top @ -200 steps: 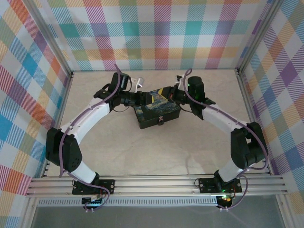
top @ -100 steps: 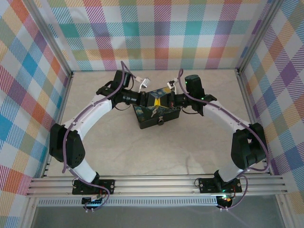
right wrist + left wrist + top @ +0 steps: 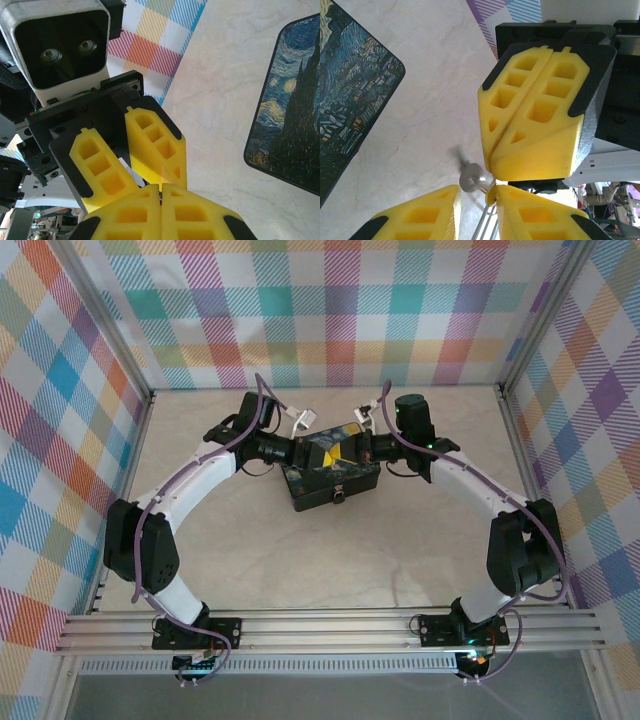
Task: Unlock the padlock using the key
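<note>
One tiny silvery key [image 3: 469,178], with a flat round head and a hole through it, hangs in the air right at the tips of the right pincer [image 3: 489,166]. That pincer's yellow pads, moulded with square pockets, are pressed tight together and look to be pinching the key at their seam.

Facing it tip to tip is the left pincer [image 3: 477,191], jaws a narrow gap apart. A thin pale stem off the key runs down inside that gap, though I can't tell whether those pads touch it.

Nearer the arm bases than both pincers, the padlock [image 3: 338,497] shows as a small dark lump with a metallic glint. It sits on the near face of the box [image 3: 352,478]. The box is black with rounded corners, its lid painted in swirling blue and yellow, and it lies directly under the pincers.

Around it spreads the table [image 3: 300,560], pale cream with faint marbling. Pastel plaid walls [image 3: 330,310] close in on three sides, and ribbed aluminium rails [image 3: 330,630] run along the near edge.
</note>
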### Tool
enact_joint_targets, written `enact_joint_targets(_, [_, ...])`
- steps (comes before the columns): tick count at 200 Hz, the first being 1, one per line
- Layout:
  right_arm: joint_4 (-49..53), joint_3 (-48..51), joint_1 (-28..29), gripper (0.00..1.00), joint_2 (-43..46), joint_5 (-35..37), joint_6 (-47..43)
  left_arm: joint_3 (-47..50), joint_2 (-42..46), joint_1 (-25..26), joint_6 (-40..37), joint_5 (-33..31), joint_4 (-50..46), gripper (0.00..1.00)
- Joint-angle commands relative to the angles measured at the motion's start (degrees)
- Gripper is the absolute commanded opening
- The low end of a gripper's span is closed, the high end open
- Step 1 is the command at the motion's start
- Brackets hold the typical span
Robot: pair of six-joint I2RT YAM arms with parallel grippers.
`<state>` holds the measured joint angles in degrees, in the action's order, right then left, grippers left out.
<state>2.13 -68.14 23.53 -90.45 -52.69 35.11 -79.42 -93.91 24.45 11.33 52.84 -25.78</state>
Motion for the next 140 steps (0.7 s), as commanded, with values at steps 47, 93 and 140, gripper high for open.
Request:
enact_joint_targets(47, [-4.14,0.31,0.55,0.03,1.58,-5.09,-0.87,1.58,1.63,-0.54,2.17,3.11,3.57,0.17])
enact_joint_targets(93, [-6.62,0.29,0.64,0.03,0.26,-3.34,1.07,4.10,2.32,-0.54,6.48,4.86,9.15,0.05])
enact_joint_targets(140, [-7.65,-0.33,0.64,0.09,-0.91,-1.90,2.22,6.51,2.68,-0.54,11.93,2.44,15.85,0.00])
